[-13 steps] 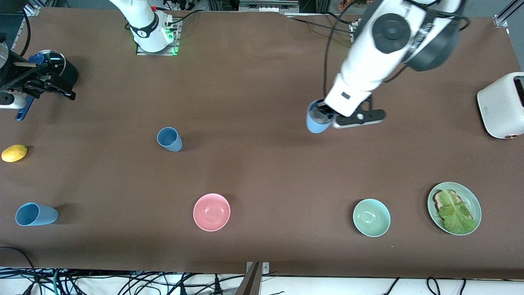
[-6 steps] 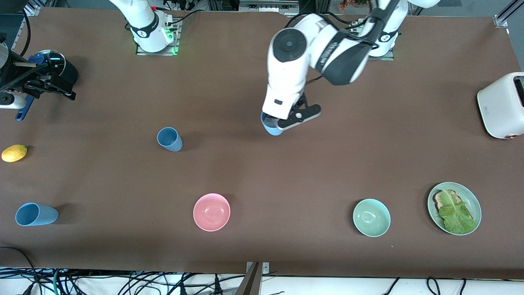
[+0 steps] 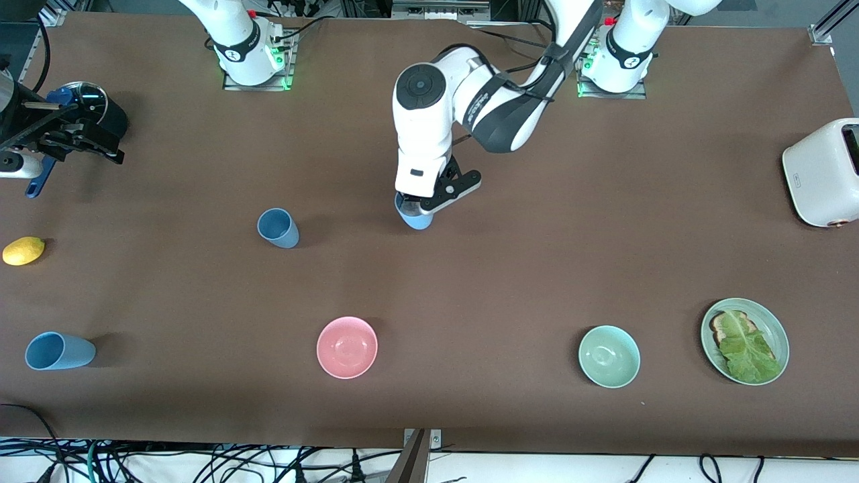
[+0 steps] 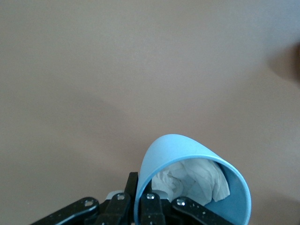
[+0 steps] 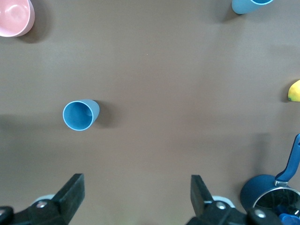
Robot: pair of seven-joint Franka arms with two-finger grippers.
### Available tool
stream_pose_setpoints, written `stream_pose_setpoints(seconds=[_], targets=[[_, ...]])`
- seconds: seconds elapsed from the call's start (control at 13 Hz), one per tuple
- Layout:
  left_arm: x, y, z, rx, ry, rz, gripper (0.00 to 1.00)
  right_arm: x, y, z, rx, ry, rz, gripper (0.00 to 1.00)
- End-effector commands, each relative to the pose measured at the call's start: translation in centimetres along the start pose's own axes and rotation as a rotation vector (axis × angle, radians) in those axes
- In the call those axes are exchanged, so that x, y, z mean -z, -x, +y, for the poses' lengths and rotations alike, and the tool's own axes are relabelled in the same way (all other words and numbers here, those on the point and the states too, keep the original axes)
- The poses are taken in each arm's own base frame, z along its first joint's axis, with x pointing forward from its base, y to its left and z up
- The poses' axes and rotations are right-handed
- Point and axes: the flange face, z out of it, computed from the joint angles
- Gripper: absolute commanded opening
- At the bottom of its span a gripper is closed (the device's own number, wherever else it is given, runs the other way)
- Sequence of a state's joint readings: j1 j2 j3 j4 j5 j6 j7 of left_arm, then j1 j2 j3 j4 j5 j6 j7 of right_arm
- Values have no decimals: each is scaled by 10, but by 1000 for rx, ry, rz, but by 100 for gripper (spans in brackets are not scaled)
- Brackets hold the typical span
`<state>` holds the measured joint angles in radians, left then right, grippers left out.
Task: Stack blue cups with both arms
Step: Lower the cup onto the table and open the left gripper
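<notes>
We have a light blue cup [image 3: 416,218] pinched by its rim in the left gripper [image 3: 421,204], over the bare table at upper centre of the front view. White crumpled stuff, perhaps paper, sits inside it in the left wrist view. The dusky cup [image 3: 278,228] stands upright at centre-left, empty; a third blue cup [image 3: 59,351] stands at lower left. To stack well, we judge we should carry our cup level over the dusky one, centre base over mouth, then lower straight before letting go. The right gripper [image 5: 136,194] waits at the upper left edge, fingers spread wide, holding nothing. The pink bowl [image 3: 347,347] and green bowl [image 3: 609,356] are empty; the plate [image 3: 776,333] holds lettuce on toast.
</notes>
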<state>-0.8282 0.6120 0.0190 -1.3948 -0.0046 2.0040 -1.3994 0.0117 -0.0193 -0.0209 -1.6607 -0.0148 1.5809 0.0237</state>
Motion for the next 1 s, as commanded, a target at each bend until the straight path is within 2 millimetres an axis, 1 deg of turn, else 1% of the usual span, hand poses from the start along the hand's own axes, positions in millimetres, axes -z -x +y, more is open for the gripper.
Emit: stream_pose_setpoints(seconds=[0.0,0.08,0.31,0.46,0.54,0.92], targets=[[-18,-13,13,25,29,50,0,5,-1,0,-3,-4,-4,100],[-32,-22,13,35,26,59,0,4,-1,0,-3,-4,-6,100],[-58,-41,13,41,27,76,0,5,-1,0,-3,-4,-4,100],[-71,-51,13,54,36,86,0,5,-1,0,-3,-4,-4,100],[-80,-55,13,56,43,89,0,4,-1,0,-3,-4,-6,100],[-103,-56,16,64,63,84,0,4,-1,0,-3,-4,-6,100]])
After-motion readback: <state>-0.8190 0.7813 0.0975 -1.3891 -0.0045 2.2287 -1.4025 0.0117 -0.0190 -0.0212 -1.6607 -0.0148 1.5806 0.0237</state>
